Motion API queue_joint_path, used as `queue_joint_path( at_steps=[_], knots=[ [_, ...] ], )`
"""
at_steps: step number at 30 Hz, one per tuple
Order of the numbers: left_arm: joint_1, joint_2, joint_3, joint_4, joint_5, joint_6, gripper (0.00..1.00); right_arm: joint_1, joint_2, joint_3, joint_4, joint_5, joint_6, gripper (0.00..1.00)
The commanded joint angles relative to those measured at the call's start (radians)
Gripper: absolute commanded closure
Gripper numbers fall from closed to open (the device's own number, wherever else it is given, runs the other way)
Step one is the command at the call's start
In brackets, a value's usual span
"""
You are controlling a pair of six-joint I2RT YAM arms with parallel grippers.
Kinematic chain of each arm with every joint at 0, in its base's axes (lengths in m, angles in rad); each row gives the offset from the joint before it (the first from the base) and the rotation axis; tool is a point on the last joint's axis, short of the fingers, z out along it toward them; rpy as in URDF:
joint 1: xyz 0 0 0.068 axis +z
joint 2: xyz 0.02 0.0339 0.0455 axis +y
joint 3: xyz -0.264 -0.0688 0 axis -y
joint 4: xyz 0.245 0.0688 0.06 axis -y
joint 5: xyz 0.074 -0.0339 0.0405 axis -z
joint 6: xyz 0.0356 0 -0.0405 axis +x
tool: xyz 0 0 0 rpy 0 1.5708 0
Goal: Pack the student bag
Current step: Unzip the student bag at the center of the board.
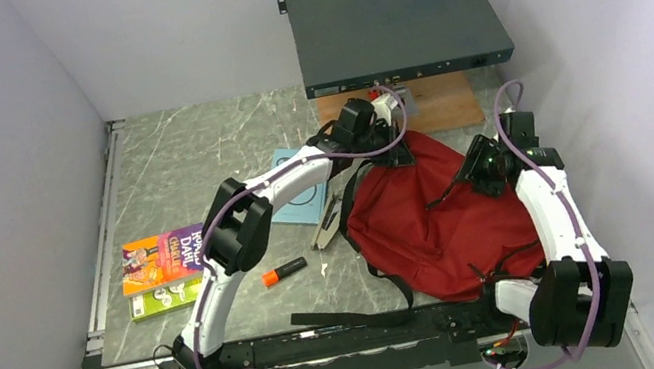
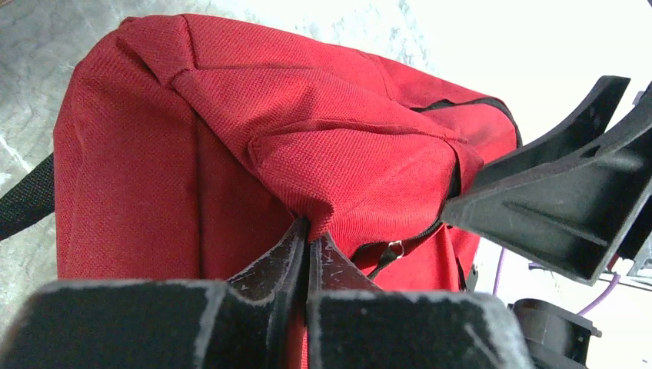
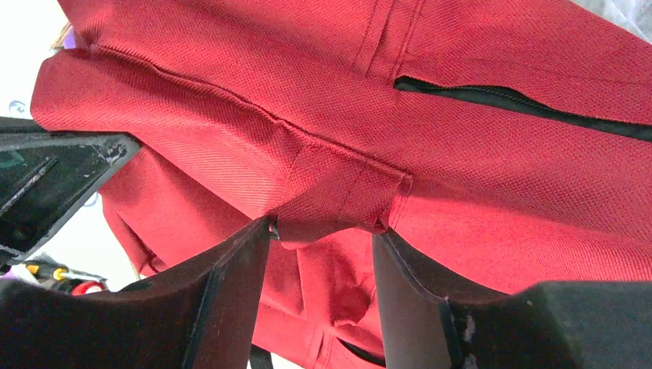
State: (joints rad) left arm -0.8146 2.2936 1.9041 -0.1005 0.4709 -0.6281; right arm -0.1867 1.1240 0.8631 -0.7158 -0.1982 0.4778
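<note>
The purple-and-orange book (image 1: 164, 259) at the left of the surface (image 1: 196, 157) reads "ROALD DAHL" on its cover; a green book (image 1: 166, 299) lies just near of it, touching, its print too small to read; an orange marker (image 1: 284, 272) lies apart from both, toward the bag.

The student bag (image 1: 430, 217) lies right of centre, dark red and slumped; its long axis runs far to near, slanting a little to the right; its far end sits at the left arm's wrist and its near end reaches the black base rail (image 1: 330, 341); black straps (image 1: 357, 319) trail from it along the near edge; a black zipper slit (image 3: 500, 96) shows in the right wrist view.

The left pincer (image 2: 309, 234) is narrow, nipping a fold of the bag's red fabric; the right pincer (image 3: 327, 231) stands part-way wide, straddling a stitched tab of the bag.

A light blue notebook (image 1: 299, 208) lies under the left arm, just left of the bag; a black rack unit (image 1: 396, 25) sits on a wooden board (image 1: 441, 105) at the far edge; the bag's right side comes near the right wall; the broadest bare stretch of surface is at the far left.
</note>
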Motion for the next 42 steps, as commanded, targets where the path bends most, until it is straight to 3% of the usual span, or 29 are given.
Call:
queue_joint_path(
  at_steps=[1,5,7,9,11,13,15,17,19,22,25,27,31,42],
  knots=[
    [0.012,-0.021,0.059,0.008,0.090,0.027,0.92,-0.003,0.007,0.043,0.015,0.067,0.019,0.46],
    [0.011,-0.027,0.062,0.006,0.119,0.033,0.86,0.003,0.058,0.028,0.070,0.039,0.005,0.44],
    [0.011,-0.034,0.065,-0.017,0.120,0.050,0.78,0.019,0.066,0.016,0.101,0.013,0.012,0.44],
    [0.011,-0.050,0.066,-0.055,0.108,0.079,0.64,0.023,0.066,0.011,0.105,0.029,0.025,0.51],
    [0.011,-0.085,0.045,-0.075,0.090,0.117,0.50,0.023,0.042,-0.003,0.113,0.047,0.030,0.67],
    [0.007,-0.132,0.011,-0.096,0.059,0.155,0.35,0.023,0.016,-0.019,0.127,0.054,0.026,0.72],
    [0.001,-0.179,-0.018,-0.132,0.025,0.202,0.08,0.023,0.003,-0.025,0.130,0.048,0.019,0.82],
    [-0.012,-0.226,-0.047,-0.168,-0.012,0.239,0.00,0.023,-0.002,-0.027,0.124,0.042,0.012,0.93],
    [-0.037,-0.275,-0.090,-0.174,-0.044,0.267,0.00,0.023,-0.010,-0.031,0.126,0.027,0.005,1.00],
    [-0.087,-0.329,-0.156,-0.142,-0.062,0.289,0.12,0.023,-0.019,-0.032,0.121,0.003,-0.006,1.00],
    [-0.115,-0.324,-0.202,-0.050,-0.003,0.265,0.47,0.023,-0.032,-0.028,0.117,-0.003,-0.019,1.00],
    [-0.119,-0.283,-0.190,-0.024,0.076,0.227,0.55,0.023,-0.036,-0.028,0.118,-0.005,-0.022,1.00],
    [-0.127,-0.198,-0.122,-0.015,0.160,0.179,0.58,0.023,-0.040,-0.021,0.109,-0.013,-0.027,1.00],
    [-0.135,-0.065,-0.041,-0.037,0.164,0.162,0.64,0.023,-0.044,-0.024,0.121,-0.035,-0.028,1.00]
  ],
)
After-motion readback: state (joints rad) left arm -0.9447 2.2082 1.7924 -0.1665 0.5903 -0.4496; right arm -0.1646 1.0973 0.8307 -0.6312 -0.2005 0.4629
